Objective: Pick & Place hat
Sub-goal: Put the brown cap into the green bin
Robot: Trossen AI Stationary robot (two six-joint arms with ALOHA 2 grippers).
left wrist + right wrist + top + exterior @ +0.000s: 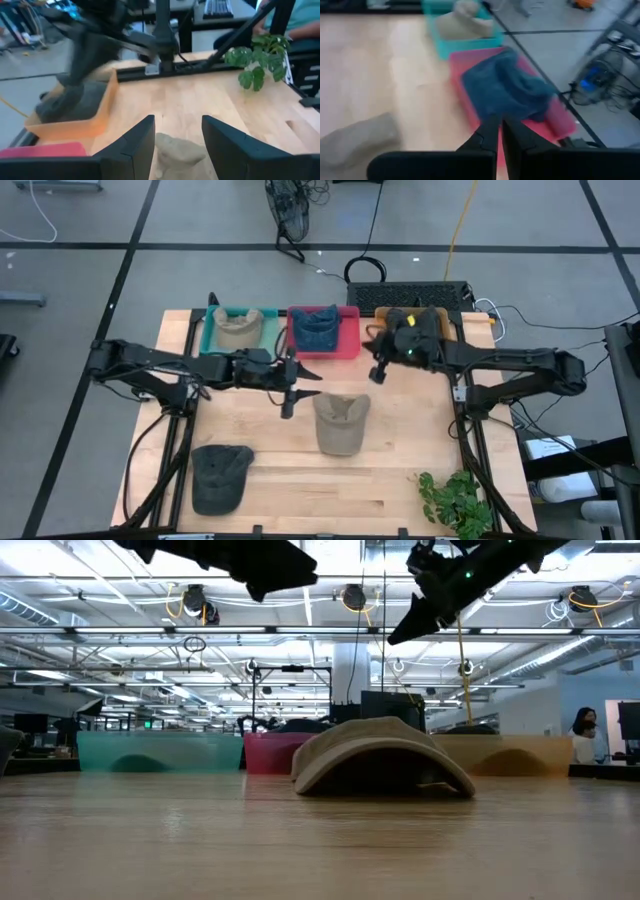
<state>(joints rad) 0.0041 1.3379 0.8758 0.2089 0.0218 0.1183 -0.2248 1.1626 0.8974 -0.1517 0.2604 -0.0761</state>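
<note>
1. Target: tan hat (340, 423) lying flat near the middle of the wooden table (400, 470), crown up, brim pointing toward the near side, clear of everything else.
2. Left gripper (300, 385) hovering just left of that hat and above it, fingers part open; seen from the left wrist, the hat sits between the two dark fingers (131, 150), a little ahead of them.
3. Right gripper (379, 371) raised over the far right part of the table, near the orange bin (380, 320), jaws pinched together and holding nothing.
4. Already in use: teal bin (213, 338) with a beige hat (238, 330), red bin (350, 340) with a blue hat (317, 328), orange bin with a dark hat. Dark hat (220, 476) resting at the near left, a green plant (455, 498) at the near right.
5. Step in hand, by the look of it: approach for the grasp with the left arm.
6. To do it well: drift right until centred over the crown, then straight down with fingers opened wide.
7. Pinch a fold of the soft crown rather than the stiff brim; expect the fabric to collapse and bunch.
8. Stop short of pressing hard into the tabletop.
9. Lift high enough to clear the bin walls; teal bin the likely destination.
</note>
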